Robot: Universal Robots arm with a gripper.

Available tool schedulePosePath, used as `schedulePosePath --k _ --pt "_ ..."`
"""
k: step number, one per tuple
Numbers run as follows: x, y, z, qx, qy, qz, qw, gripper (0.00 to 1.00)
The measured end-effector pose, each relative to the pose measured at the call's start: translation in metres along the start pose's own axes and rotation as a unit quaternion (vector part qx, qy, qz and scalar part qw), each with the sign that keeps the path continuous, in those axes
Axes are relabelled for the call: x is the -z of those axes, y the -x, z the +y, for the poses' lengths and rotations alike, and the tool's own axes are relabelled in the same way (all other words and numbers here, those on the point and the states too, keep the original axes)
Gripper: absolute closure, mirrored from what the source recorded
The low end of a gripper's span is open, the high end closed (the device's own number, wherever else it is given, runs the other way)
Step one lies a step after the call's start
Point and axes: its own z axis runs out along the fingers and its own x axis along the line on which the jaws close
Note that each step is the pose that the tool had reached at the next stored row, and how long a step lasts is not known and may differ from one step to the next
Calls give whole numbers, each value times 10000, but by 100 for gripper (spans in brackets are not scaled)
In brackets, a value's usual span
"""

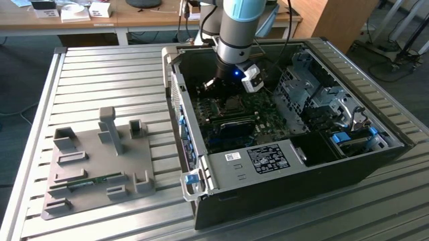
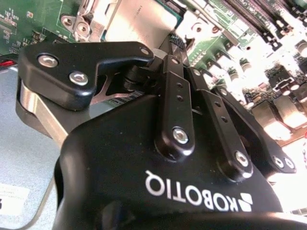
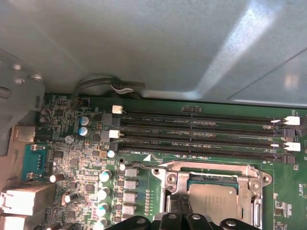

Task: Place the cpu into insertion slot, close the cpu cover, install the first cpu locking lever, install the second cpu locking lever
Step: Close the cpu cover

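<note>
A slatted metal table (image 1: 100, 75) carries an open computer case (image 1: 282, 181). Inside it the gripper (image 3: 181, 205), jaws together, hangs at the socket (image 3: 211, 181). There the chip (image 3: 213, 201) lies framed by the cover (image 3: 206, 167).

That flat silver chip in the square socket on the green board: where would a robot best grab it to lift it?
Probably by two opposite edges of the cpu, coming straight down. It lies flat, face up, ringed by a metal frame, with memory slots close beside, so sideways approaches look blocked and only its thin edges offer a hold.
</note>
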Motion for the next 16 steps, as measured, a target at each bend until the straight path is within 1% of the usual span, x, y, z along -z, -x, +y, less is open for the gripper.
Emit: schedulePosePath --k 8,10,12,16 --pt "7 2 2 1 6 -4 10000 89" --pt "24 4 6 1 10 -8 10000 89" --pt "58 2 6 1 2 -2 10000 89" --pt "117 3 11 1 1 -4 10000 89"
